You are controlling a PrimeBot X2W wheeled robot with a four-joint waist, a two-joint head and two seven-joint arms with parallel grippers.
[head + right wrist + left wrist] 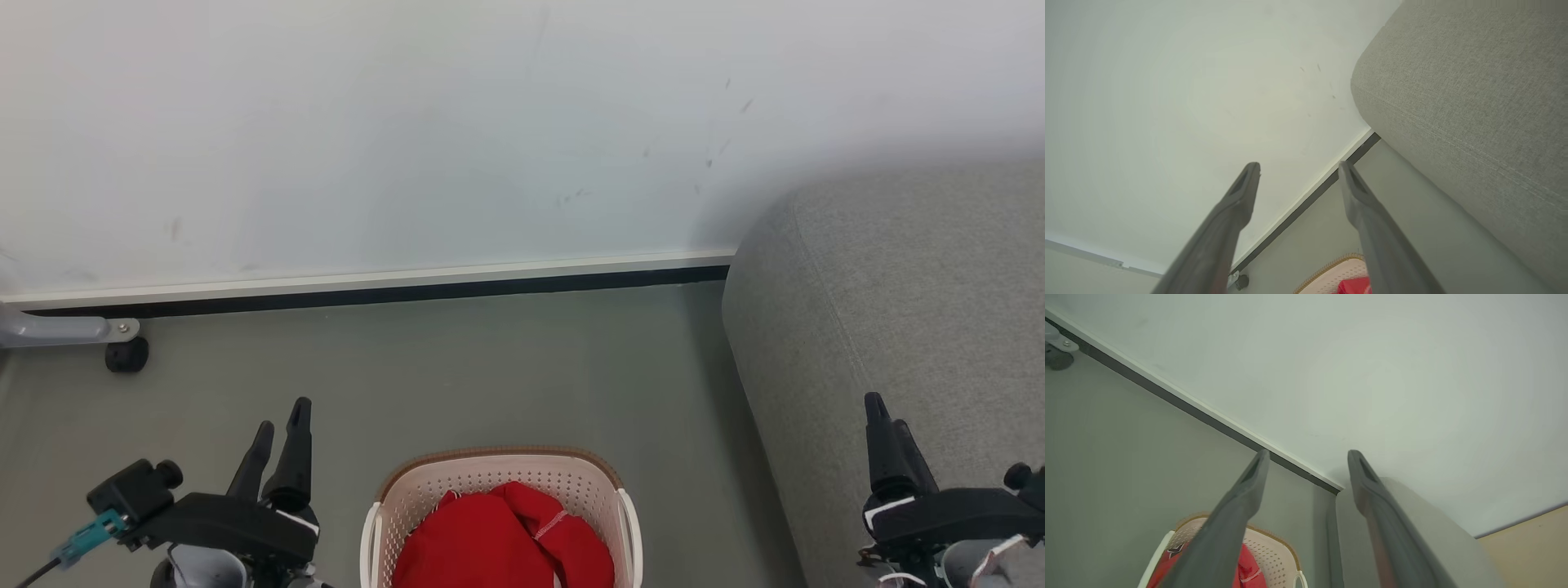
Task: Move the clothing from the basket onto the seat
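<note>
The cream basket (424,490) with a brown rim sits on the floor at the bottom centre of the head view, holding bunched red clothing (490,539) with white stitching. The basket (1274,559) and clothing (1245,567) also show in the left wrist view, and the basket (1339,273) and clothing (1355,286) again in the right wrist view. The grey seat (898,310) fills the right side. My left gripper (282,416) hangs open left of the basket, my right gripper (886,412) open in front of the seat. Both are empty (1308,453) (1298,165).
A white wall with a dark baseboard (367,290) runs across the back. A grey metal leg with a black caster (126,355) stands at the far left. Grey floor (490,367) lies between the basket and the wall.
</note>
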